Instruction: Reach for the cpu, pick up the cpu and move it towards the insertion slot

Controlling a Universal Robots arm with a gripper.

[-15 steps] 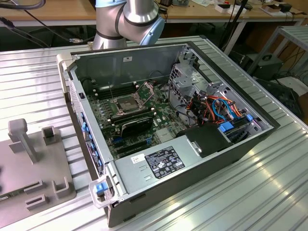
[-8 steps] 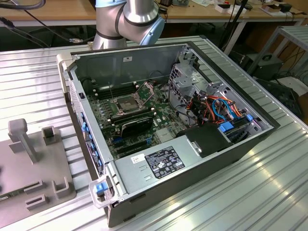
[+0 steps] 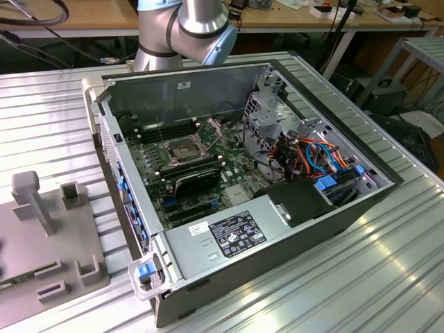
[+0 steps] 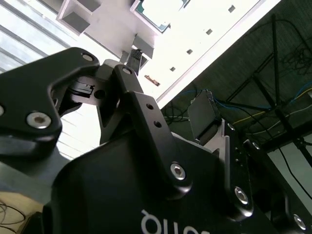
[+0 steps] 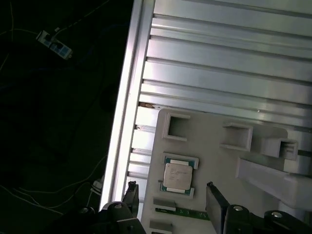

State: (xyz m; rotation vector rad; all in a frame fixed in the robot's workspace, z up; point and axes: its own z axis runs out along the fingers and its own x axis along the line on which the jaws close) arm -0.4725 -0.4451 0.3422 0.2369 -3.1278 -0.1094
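Note:
In the first wrist view the cpu (image 5: 176, 175), a small square chip with a pale silvery face, lies flat in a recess of a white fixture plate (image 5: 209, 151). My gripper (image 5: 170, 187) hangs over it, open, its two dark fingers (image 5: 130, 191) standing on either side of the chip and apart from it. The second wrist view looks past the gripper (image 4: 170, 85) to the cpu (image 4: 161, 9) beyond. In the exterior view the insertion slot (image 3: 182, 149), a silver-framed socket with a dark centre and a raised frame plate, sits on the motherboard inside the open computer case (image 3: 208, 87).
The fixture plate (image 3: 41, 229) with upright posts lies on the ribbed metal table at the exterior view's left. Inside the case are a black card (image 3: 198, 179), a grey box with a white label (image 3: 236, 232), a drive cage and coloured cables (image 3: 312, 156). The table edge (image 5: 122, 122) borders a dark floor.

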